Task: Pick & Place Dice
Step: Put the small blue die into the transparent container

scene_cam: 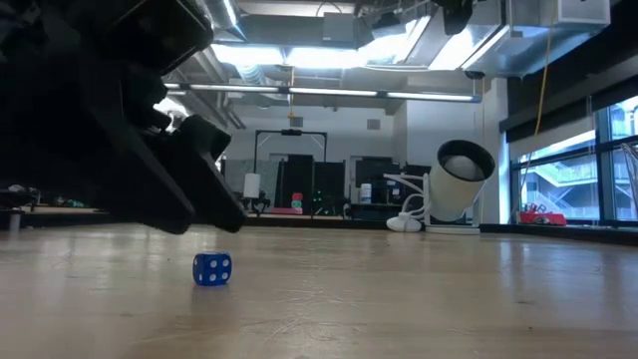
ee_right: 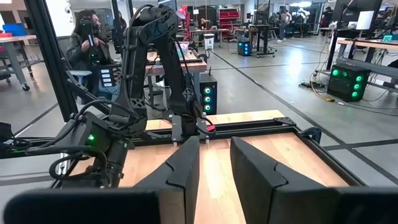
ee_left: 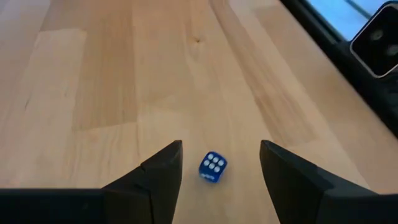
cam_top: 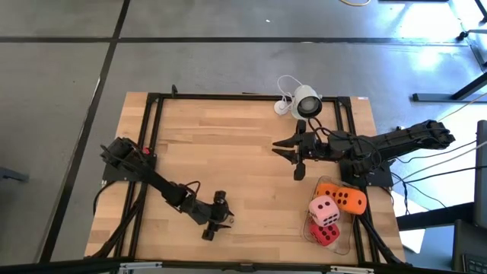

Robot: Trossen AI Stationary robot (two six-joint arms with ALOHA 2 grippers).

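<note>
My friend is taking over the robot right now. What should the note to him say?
Left pincer: open, low at the table's near edge, a small blue die lying loose on the wood between its fingers.
Right pincer: parted, holding nothing, mid-table near the white round camera.
Big dice: orange, pale pink and red, piled at the table's near right corner.
Left to do: unclear whether the blue die belongs with them.

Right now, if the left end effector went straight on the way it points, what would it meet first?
The small blue die on the table, lying between the open left end effector fingers; past it, only bare wood shows.
</note>
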